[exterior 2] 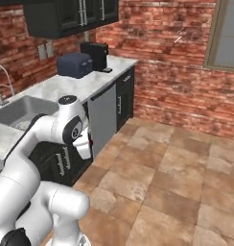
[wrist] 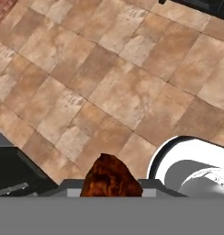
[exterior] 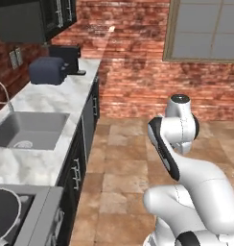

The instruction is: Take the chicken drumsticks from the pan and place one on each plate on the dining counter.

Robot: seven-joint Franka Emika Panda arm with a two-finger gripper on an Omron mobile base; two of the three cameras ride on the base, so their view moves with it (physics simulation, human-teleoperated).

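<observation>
No readable text or labels show anywhere.

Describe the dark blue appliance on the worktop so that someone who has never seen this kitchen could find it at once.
Start at the white-grey marble worktop that runs along the red brick wall, past the grey steel sink. Near its far end, under the dark wall cabinets, sits the rounded dark blue toaster. The black boxy appliance beside it is taller and square-edged; the toaster is lower, bluish and soft-cornered.
</observation>
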